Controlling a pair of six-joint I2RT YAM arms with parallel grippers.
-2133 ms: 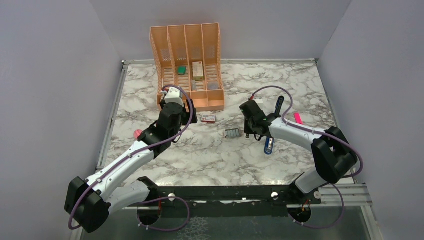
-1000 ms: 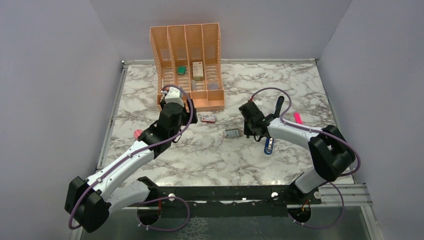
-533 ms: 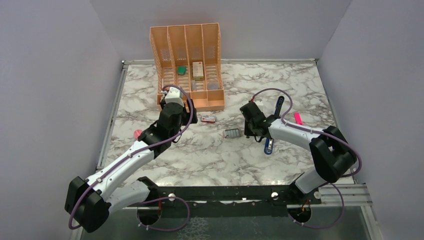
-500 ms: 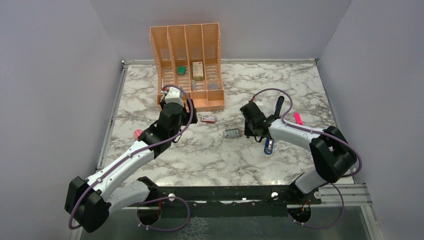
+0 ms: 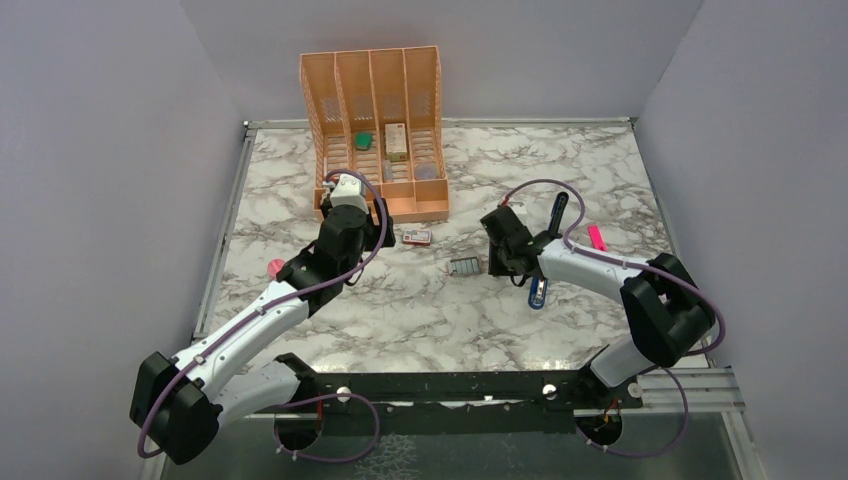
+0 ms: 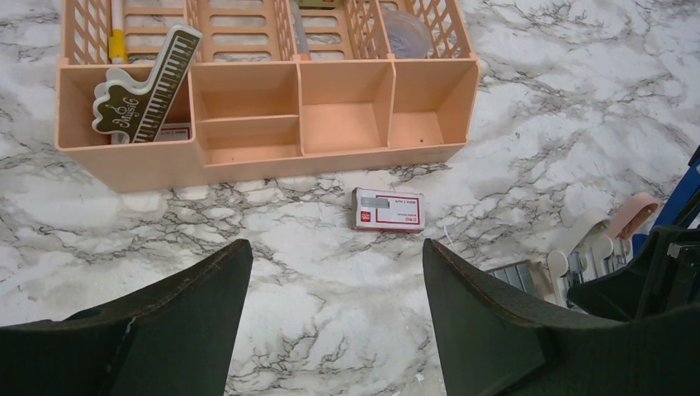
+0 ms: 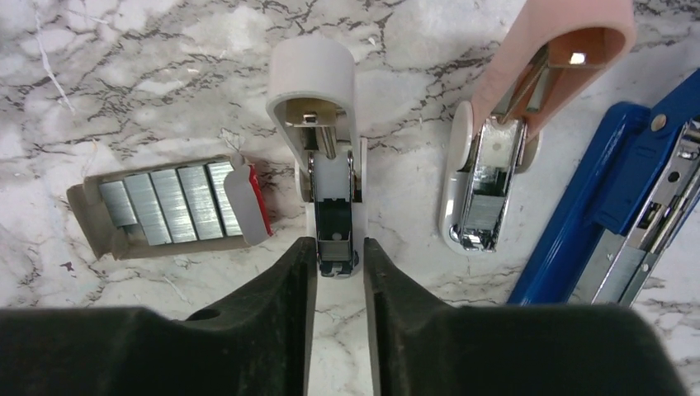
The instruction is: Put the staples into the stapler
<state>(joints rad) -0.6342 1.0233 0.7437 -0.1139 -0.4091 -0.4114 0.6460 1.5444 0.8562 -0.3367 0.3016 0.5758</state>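
Danger: your right gripper (image 7: 338, 249), barely parted, grip unclear, straddles the white piece (image 7: 314, 74), not the staples (image 7: 169, 205) at left; squeezing lifts the wrong thing. Left gripper (image 6: 337, 256) gapes.

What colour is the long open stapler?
The stapler is blue, silver channel inside; clearest in right wrist view.

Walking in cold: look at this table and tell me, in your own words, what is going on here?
Two robot arms are partway through loading staples. The right gripper hangs low over a small white stapler, jaws narrowly apart around its near end; whether they pinch it cannot be told. The staples lie in their open tray just left of it. The blue stapler lies opened on the right, unheld. The left gripper hovers open and empty near the orange organizer.
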